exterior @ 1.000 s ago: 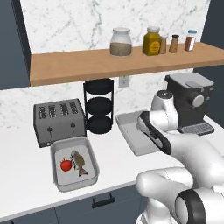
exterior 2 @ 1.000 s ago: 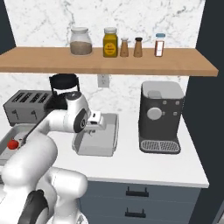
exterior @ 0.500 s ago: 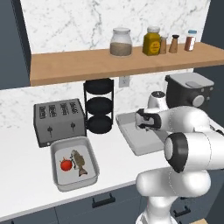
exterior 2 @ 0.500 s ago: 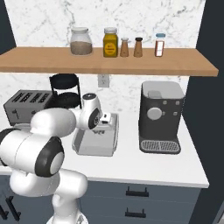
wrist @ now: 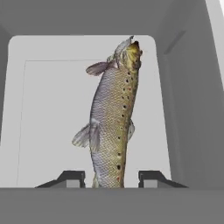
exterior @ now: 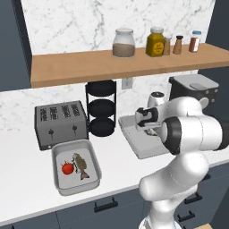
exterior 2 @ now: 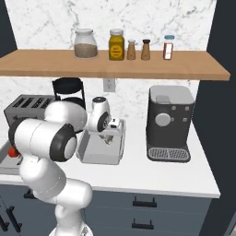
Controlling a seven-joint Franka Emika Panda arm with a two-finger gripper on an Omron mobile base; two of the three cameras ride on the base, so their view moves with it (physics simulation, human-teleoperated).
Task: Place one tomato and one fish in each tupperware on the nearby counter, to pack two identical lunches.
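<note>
A white robot arm reaches over a white worktop (exterior: 27,179) in a rendered kitchen. Its fingers (wrist: 111,177) hang above the right-hand tray (exterior: 145,143), a shallow pale grey container lying between a black three-tier stand (exterior: 101,107) and a dark coffee machine (exterior 2: 169,122).

Seen from the camera on the hand, a speckled olive-brown fish (wrist: 113,127) stretches lengthwise over the pale floor of this tray (wrist: 52,122). Its tail end sits in the gap between the two dark fingertips (wrist: 70,177), and there is visible space on either side of the body, so the fingers look slightly parted. Whether they are gripping the tail or have let it go cannot be told.

In the left base view, the other tray (exterior: 89,150) sits near the front edge of the worktop, just in front of a slotted grey toaster (exterior: 60,123). Inside it lie a small red tomato (exterior: 67,168) and a second fish (exterior: 80,164), side by side and close together.

Above the worktop, a wooden shelf (exterior: 67,67) runs along the marble wall. It carries a glass jar (exterior: 123,43) with brown contents, a yellow jar (exterior: 155,42) and several small spice bottles (exterior: 194,41). Dark blue-grey cabinets (exterior 2: 161,207) with black handles sit below the worktop.
</note>
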